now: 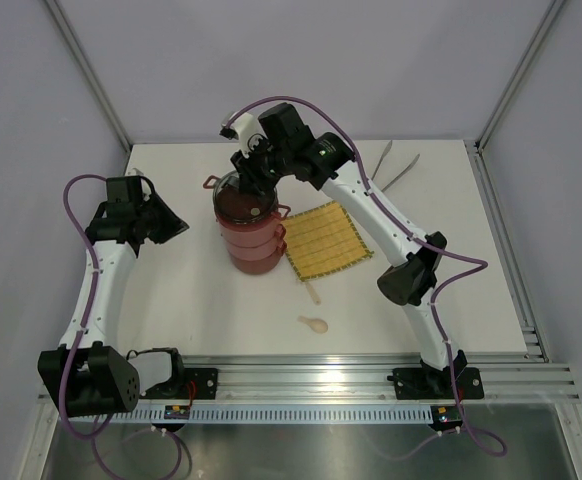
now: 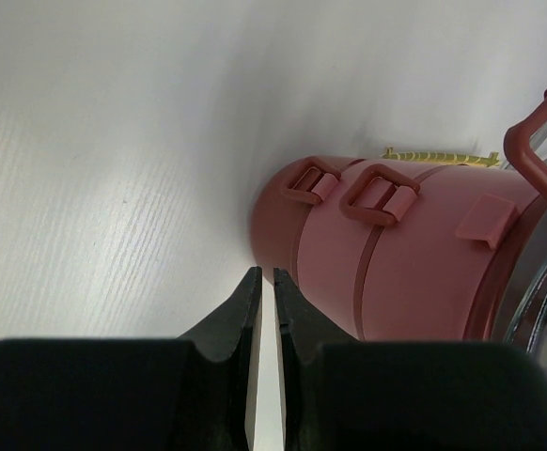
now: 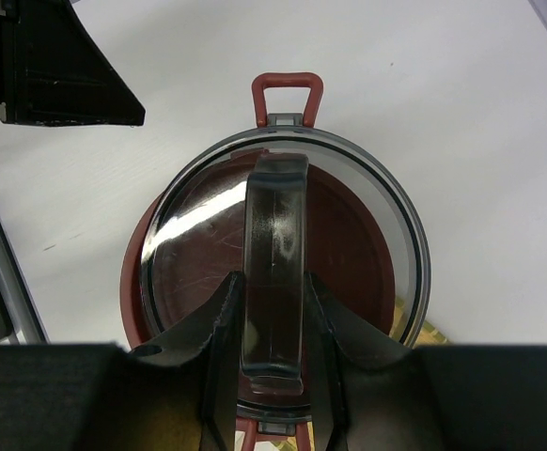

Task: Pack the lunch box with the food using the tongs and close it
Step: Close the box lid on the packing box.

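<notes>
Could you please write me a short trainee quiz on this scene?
1. True or false: the tongs lie on the table, apart from the lunch box.
2. What does the right end effector grip? A a sausage; B the top lid, by its handle; C a sushi roll.
3. Which lies nearer the arms' bases, the cream spoon or the yellow mat?

Key: 1 true; 2 B; 3 the cream spoon.
</notes>
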You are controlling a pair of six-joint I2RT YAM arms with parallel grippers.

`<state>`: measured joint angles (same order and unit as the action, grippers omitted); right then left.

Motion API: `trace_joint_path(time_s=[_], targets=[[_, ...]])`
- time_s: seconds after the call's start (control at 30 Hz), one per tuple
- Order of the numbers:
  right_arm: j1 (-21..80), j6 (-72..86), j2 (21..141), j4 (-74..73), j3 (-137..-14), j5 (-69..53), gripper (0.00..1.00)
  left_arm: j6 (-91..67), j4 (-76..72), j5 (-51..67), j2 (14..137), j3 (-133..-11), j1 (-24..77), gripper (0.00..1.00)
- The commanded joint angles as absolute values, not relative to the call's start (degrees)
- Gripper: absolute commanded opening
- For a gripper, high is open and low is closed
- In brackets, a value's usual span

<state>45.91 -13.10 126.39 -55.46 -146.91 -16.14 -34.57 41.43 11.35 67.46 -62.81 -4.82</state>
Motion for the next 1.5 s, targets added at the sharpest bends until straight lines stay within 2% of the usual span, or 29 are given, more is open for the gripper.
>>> trace_joint_path(time_s=[0.0,0.6,0.73,0.87,0.93,1.03,1.13,1.17,1.27,1.47], targets=[[46.3,-14.2,126.0,-63.2,-146.9,-17.7,0.0,-34.5,39.3,12.0,67.9,-63.6,-5.1,0.11],[46.4,-12.5,129.0,-69.0,-150.5,-16.4,0.01,-34.5,39.4,12.2,67.1,-62.7,-5.1,0.11],[46.4,-11.5,129.2,-67.9,-149.8,-15.8,0.11,-34.5,39.4,12.2,66.9,-62.3,-5.1,0.11],[46.4,-10.8,129.0,-67.0,-149.2,-15.6,0.27,-34.5,39.3,12.2,66.6,-61.9,-5.1,0.11],[46.3,-10.5,128.5,-66.3,-148.3,-15.5,0.4,-34.5,39.2,12.3,66.4,-61.6,-5.1,0.11],[46.4,-10.2,128.0,-65.0,-147.5,-14.9,0.41,-34.5,39.2,12.1,66.4,-61.5,-5.1,0.11],[46.4,-9.7,127.7,-64.0,-147.1,-14.2,0.35,-34.5,39.3,12.3,66.4,-61.6,-5.1,0.11],[46.3,-9.6,127.7,-63.7,-147.0,-14.3,0.2,-34.5,39.2,12.3,66.4,-61.6,-5.1,0.11],[46.4,-9.1,127.7,-63.1,-147.3,-15.1,0.0,-34.5,39.3,12.3,66.4,-61.5,-5.1,0.11],[46.3,-8.2,125.6,-62.0,-147.3,-16.5,0.0,-34.4,39.5,11.9,65.9,-61.4,-5.1,0.11]])
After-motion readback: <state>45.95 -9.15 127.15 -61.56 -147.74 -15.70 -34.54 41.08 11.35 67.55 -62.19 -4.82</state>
